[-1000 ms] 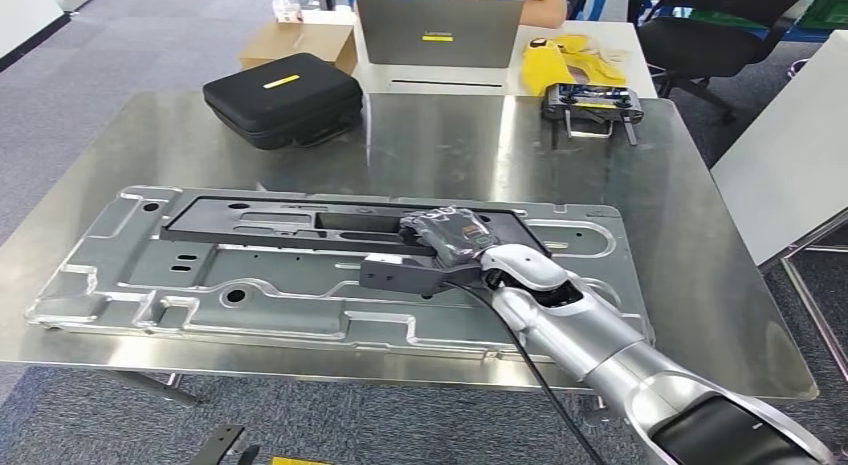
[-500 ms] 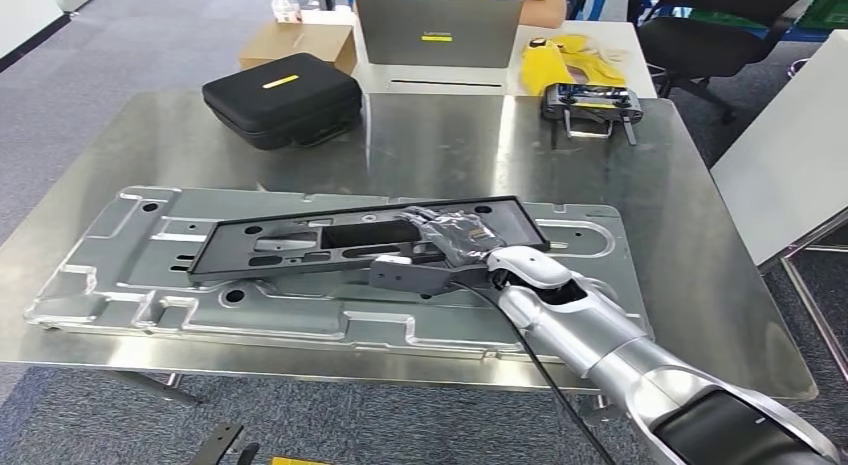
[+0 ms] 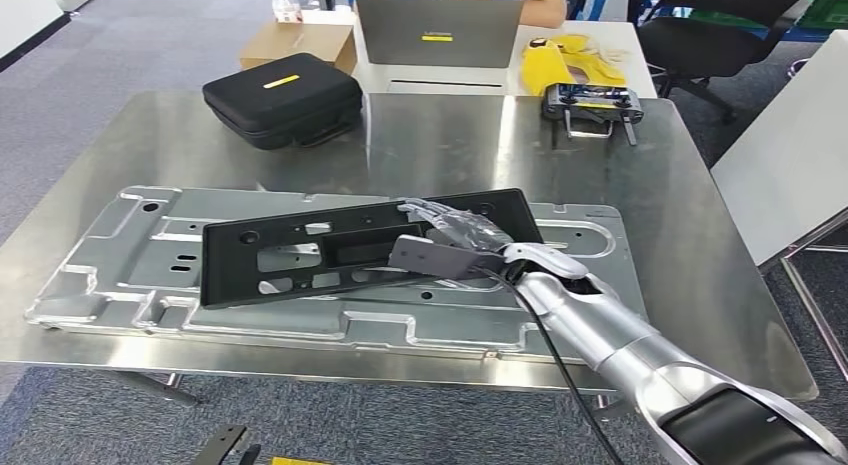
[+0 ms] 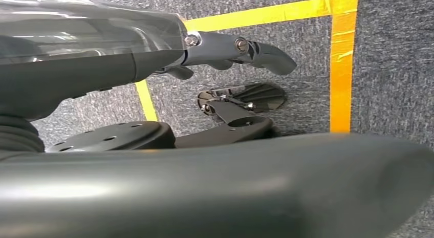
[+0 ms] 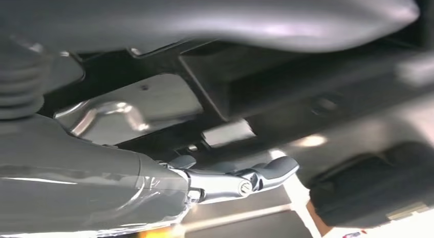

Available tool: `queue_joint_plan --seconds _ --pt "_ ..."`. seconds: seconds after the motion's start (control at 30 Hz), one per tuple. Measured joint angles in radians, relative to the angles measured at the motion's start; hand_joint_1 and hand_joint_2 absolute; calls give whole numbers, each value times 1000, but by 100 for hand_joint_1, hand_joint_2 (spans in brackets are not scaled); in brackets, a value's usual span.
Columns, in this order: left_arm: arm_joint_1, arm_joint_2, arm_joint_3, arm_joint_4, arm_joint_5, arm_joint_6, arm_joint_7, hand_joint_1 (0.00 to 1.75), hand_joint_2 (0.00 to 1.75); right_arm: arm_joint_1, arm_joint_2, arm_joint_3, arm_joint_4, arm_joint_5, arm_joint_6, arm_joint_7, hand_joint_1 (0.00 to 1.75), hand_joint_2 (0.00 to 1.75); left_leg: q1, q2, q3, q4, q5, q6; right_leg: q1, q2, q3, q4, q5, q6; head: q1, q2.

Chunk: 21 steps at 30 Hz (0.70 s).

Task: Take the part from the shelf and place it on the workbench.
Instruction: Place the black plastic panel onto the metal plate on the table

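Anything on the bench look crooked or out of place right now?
Yes: the black frame part sits askew, its long edges slanting across the silver stamped panel rather than matching it. The right hand is open over its right end, and the frame lies flat.

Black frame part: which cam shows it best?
Head view. The whole black frame part shows, lying flat on the stamped metal panel, with the right hand open over it. Right wrist view gives a blurred close-up of its upper face. Left wrist view looks at the floor.
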<state>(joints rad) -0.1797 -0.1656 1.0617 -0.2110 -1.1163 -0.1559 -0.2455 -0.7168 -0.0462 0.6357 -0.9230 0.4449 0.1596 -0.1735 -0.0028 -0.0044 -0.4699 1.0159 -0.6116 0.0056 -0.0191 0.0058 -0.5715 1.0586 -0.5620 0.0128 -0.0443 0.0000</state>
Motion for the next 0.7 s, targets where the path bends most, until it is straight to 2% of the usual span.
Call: queue_joint_plan --seconds 0.13,0.4,0.57,0.7 --pt "6 0 0 0 8 -1 -2 0 0 33 -34 -79 -92 -192 40 -28 0 0 0 0 0 0 0 0 0 0 0 0 0 0 0 0" --pt "14 0 0 0 18 -1 -8 0 0 107 -119 -223 -296 -409 70 -51 0 0 -1 -2 0 0 0 0 -1 -1 0 -1 0 0 0 0" --pt "21 0 0 0 37 2 -25 0 0 218 -157 -343 -500 -493 32 -107 0 0 -1 -2 -1 0 0 0 -1 -2 0 -1 0 0 0 0" --pt "28 0 2 0 57 9 -41 0 0 325 -168 -437 -682 -505 -4 -167 0 0 0 -2 -1 0 -1 0 -1 -2 0 -1 -1 0 0 0"
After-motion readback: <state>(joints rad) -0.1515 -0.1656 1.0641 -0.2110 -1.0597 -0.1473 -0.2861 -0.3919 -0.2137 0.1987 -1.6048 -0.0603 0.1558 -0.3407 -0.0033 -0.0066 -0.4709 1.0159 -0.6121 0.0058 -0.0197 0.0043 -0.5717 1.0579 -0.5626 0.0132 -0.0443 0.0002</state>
